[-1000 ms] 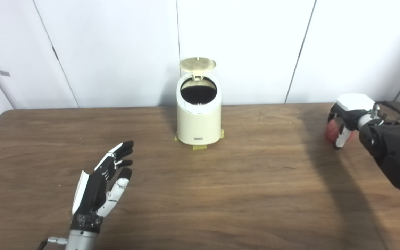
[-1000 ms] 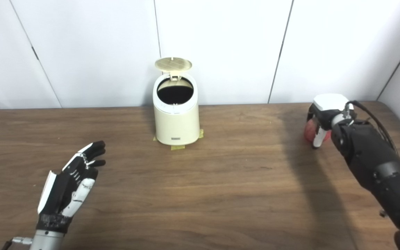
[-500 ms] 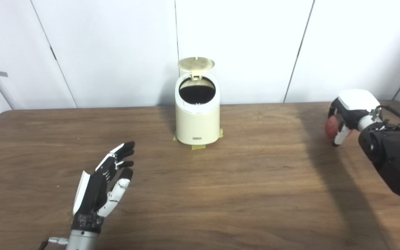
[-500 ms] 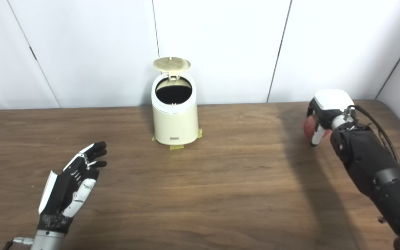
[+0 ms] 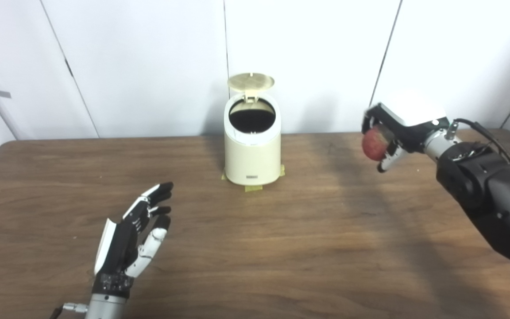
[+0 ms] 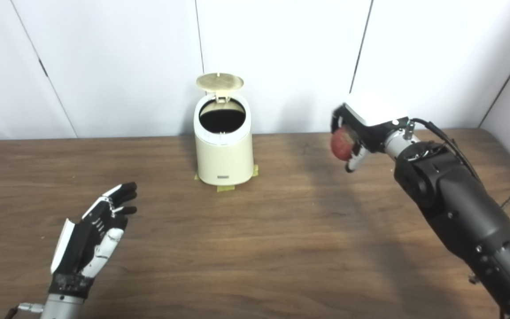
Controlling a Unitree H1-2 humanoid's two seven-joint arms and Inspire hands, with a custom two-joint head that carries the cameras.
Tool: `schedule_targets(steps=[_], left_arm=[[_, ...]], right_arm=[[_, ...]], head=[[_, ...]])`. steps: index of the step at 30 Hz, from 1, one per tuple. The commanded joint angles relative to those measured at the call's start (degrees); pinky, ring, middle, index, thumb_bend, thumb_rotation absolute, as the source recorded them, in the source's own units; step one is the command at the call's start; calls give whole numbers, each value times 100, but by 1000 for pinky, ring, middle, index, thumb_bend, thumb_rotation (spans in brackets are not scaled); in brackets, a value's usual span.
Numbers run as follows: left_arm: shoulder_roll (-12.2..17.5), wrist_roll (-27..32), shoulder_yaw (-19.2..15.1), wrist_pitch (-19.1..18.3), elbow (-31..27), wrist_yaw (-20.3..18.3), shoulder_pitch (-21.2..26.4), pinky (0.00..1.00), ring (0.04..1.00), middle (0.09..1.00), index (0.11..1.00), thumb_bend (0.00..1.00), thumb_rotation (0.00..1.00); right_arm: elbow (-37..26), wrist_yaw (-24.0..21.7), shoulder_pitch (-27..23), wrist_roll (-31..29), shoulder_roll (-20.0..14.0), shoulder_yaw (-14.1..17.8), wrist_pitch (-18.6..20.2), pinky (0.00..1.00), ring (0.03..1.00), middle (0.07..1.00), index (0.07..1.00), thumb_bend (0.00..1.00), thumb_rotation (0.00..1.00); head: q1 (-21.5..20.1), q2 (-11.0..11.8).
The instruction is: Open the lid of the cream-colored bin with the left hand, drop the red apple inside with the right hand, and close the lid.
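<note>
Cream bin (image 5: 252, 150): lid (image 5: 251, 81) raised. Right hand (image 5: 396, 128): fingers closed around red apple (image 5: 373, 144), above bench (image 5: 281, 239). Left hand (image 5: 131, 239): fingers spread, empty.

Right hand (image 5: 392, 133) grips apple (image 5: 373, 144) aloft beside open-lidded bin (image 5: 252, 148).
</note>
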State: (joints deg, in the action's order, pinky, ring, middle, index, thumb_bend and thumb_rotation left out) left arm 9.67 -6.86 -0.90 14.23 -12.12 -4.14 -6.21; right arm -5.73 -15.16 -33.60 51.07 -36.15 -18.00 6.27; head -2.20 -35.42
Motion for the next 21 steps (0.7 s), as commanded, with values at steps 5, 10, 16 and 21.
schedule_targets(steps=[5,10,16,21], left_arm=[[-74,-35,16,16,-58,76,118,782,859,877,853,479,759],[-101,-159,36,33,-44,125,113,776,860,875,854,446,803],[-173,-20,41,208,111,220,127,791,860,871,856,450,996],[-173,-65,81,247,158,257,129,780,855,874,861,466,1000]], right_arm=[[-631,389,-359,-6,281,319,-509,515,464,533,454,517,0],[-763,255,-609,-82,713,339,-636,423,439,528,467,518,0],[-539,519,-922,101,1311,204,-908,357,454,528,454,516,0],[-173,615,-1068,155,1664,128,-1023,349,451,523,453,517,0]], head=[[12,16],[24,19],[49,24],[82,25]])
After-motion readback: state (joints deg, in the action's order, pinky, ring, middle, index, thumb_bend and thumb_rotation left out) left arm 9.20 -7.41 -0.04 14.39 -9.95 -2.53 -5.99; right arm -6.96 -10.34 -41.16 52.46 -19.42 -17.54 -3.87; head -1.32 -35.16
